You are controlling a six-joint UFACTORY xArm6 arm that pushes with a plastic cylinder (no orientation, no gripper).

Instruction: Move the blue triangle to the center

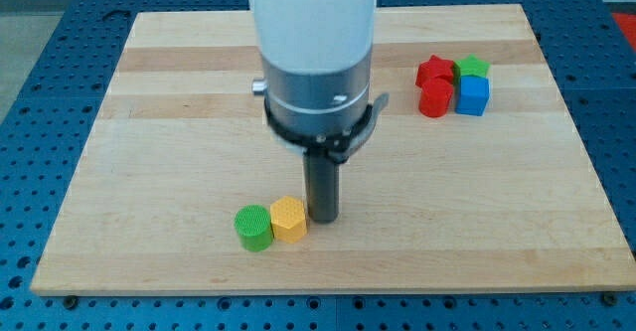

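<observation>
The tip [321, 219] rests on the table [477, 202], touching the yellow hexagon's [288, 219] right side. The blue block [472, 95] sits upper right, against a red block [435, 99]. No pincer shows.

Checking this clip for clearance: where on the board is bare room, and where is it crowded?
Bare: the board left of the arm, and its bottom right. Crowded: top right, with red star, red cylinder, green block, blue cube; my tip touches the yellow hexagon beside the green cylinder.
</observation>
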